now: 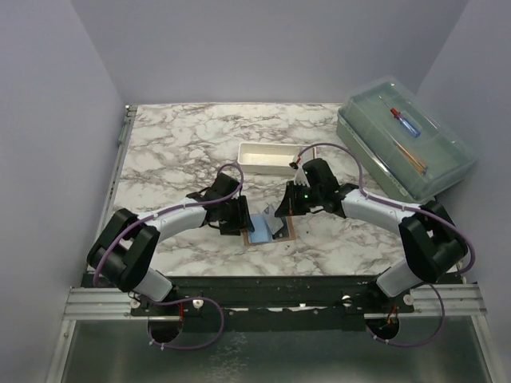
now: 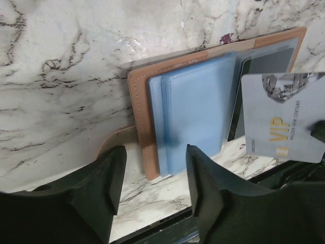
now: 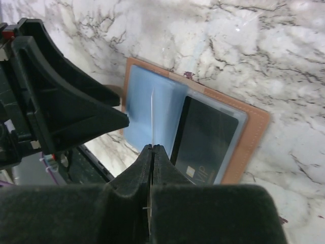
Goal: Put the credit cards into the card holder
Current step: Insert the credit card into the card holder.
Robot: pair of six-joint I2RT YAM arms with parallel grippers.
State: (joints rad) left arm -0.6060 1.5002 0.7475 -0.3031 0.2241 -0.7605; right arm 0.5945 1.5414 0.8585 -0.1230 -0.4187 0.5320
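The card holder (image 1: 289, 232) lies open on the marble near the front edge, tan rim around blue pockets (image 2: 195, 109). A dark credit card (image 3: 205, 134) sits behind its clear window. My right gripper (image 3: 152, 147) is shut on a pale grey credit card (image 2: 282, 117) printed "VIP". That card stands on edge over the blue pockets (image 3: 144, 109) and shows as a thin line (image 3: 152, 114) in the right wrist view. My left gripper (image 2: 152, 175) is open at the holder's left end, with its fingers (image 2: 109, 183) either side of the near corner and nothing gripped.
A white rectangular tray (image 1: 267, 157) stands behind the arms at mid table. A large clear lidded box (image 1: 403, 144) with small tools inside sits at the back right. The table's front edge and black rail (image 2: 167, 229) run just below the holder.
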